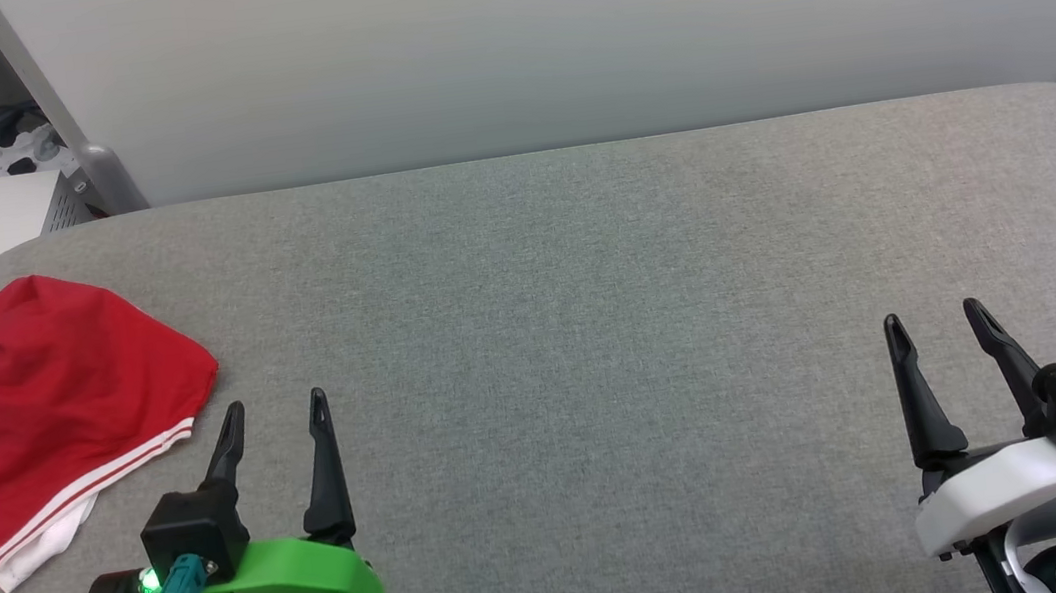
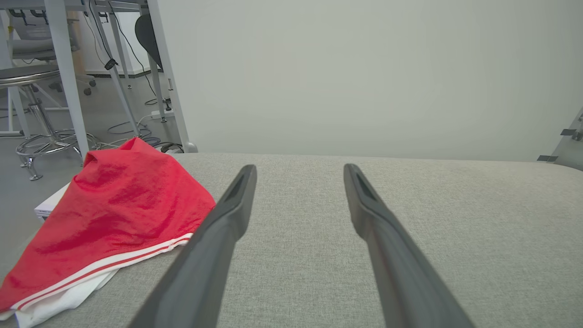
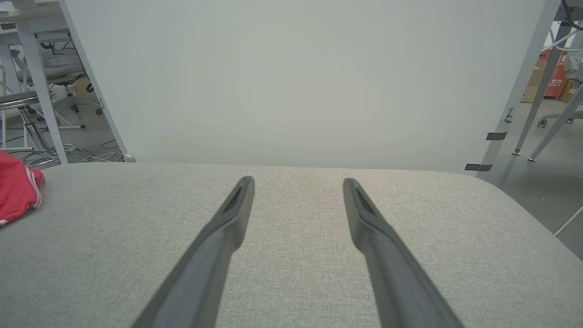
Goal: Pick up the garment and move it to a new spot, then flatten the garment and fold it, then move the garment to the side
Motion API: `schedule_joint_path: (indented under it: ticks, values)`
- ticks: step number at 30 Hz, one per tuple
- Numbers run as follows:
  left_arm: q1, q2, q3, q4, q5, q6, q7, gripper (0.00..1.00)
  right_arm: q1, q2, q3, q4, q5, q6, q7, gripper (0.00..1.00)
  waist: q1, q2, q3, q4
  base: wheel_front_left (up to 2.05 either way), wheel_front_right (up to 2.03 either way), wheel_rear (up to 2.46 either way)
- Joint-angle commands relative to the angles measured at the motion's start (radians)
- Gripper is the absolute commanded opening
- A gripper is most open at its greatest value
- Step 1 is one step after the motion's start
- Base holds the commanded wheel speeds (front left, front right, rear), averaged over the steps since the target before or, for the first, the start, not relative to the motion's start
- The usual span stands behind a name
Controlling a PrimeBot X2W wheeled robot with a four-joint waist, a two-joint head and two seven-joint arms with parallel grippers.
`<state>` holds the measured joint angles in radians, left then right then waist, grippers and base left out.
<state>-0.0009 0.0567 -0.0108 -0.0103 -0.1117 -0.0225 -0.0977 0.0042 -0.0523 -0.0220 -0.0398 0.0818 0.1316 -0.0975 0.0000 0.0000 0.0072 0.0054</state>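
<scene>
Garment [image 1: 61,394] lies bunched at the left end of the gray table [image 1: 590,309], untouched; left gripper [image 1: 276,405] sits just beside its striped hem, right gripper [image 1: 933,314] well apart, both spread wide and empty (likely poised for the first pickup, left nearest).

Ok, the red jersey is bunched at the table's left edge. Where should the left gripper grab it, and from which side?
Probably the striped hem, at its end nearest the open left gripper. Come from the near side of the red jersey, low along the grey table: that edge lies partly over white fabric, so a finger could slip under.
</scene>
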Motion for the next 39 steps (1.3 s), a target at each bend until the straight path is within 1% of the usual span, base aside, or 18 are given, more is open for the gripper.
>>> schedule_joint_path:
  ticks: [1, 10, 19, 39]
  values:
    - [0.015, -0.003, -0.003, -0.002, -0.012, -0.007, -0.011, 1.0, 0.009, 0.001, 0.001, -0.006, 0.003, 0.0, -0.011, 1.0, 0.0, 0.0, 0.0, 0.0, 0.0, 0.0, 0.0]
    - [0.019, -0.003, -0.017, 0.039, -0.034, -0.008, -0.029, 1.0, 0.014, 0.001, -0.003, 0.03, 0.007, 0.0, -0.03, 1.0, 0.0, 0.0, 0.0, -0.001, 0.0, 0.0, 0.0]
    - [0.017, -0.004, -0.017, 0.022, -0.048, -0.013, -0.048, 1.0, 0.01, 0.001, -0.007, 0.016, 0.02, -0.001, -0.048, 1.0, 0.0, 0.0, 0.004, 0.0, 0.0, 0.0, 0.0]
    - [0.02, -0.005, -0.038, 0.067, -0.099, -0.027, -0.09, 1.0, 0.014, 0.001, -0.015, 0.045, 0.038, -0.001, -0.09, 1.0, 0.0, 0.0, 0.012, 0.003, 0.0, 0.0, 0.0]
